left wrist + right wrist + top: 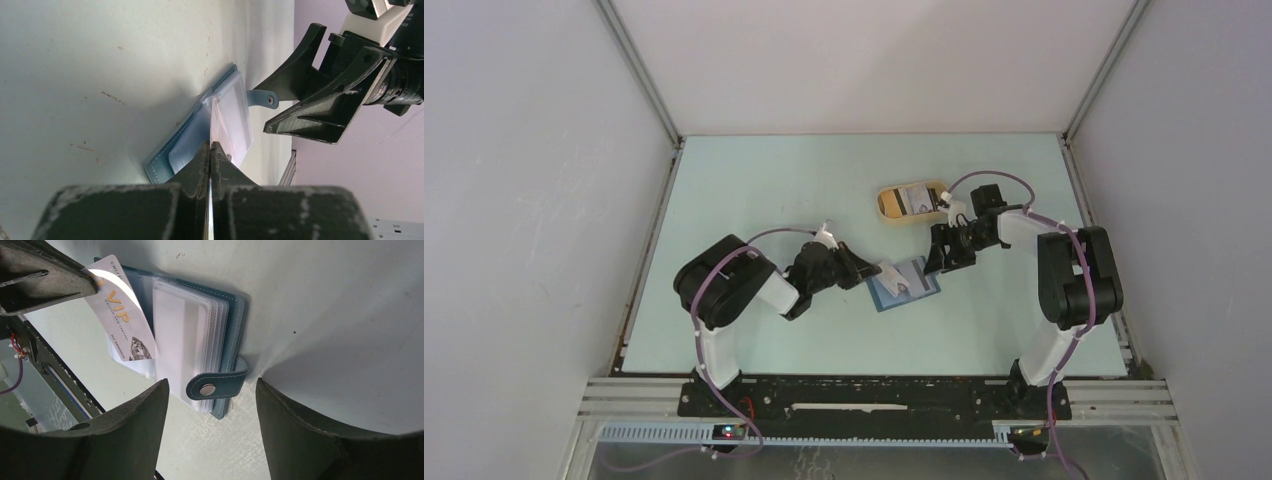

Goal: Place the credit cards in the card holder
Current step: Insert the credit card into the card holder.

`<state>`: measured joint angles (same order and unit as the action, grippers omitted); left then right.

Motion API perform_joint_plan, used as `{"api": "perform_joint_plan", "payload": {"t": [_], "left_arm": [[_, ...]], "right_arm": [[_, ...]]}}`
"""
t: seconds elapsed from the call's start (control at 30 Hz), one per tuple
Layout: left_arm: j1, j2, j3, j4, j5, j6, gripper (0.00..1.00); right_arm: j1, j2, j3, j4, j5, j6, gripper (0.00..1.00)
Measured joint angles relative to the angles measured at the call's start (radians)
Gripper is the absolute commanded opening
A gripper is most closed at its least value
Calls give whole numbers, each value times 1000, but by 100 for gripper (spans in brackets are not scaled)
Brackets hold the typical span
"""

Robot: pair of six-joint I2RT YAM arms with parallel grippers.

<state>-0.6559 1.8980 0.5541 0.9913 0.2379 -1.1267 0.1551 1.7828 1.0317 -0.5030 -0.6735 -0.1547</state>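
Left hand, pinched shut on a white credit card, tilts it over the open card holder lying on the worktop; the wide-spread right hand near the snap tab should steady the holder while the card's edge enters a sleeve squarely.

The card holder is recorded as teal-blue with pale stitching along its edge. Its inner sleeves are milky clear. The credit card is white, lettered in gold, with a dark diamond motif. The table is pale mint. The far tray is tan.
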Motion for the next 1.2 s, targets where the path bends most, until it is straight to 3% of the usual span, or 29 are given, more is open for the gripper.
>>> {"api": "perform_joint_plan", "payload": {"t": [1.2], "left_arm": [[-27, 61, 113, -124, 62, -20, 0]], "right_arm": [[4, 0, 0, -3, 0, 0, 73]]}}
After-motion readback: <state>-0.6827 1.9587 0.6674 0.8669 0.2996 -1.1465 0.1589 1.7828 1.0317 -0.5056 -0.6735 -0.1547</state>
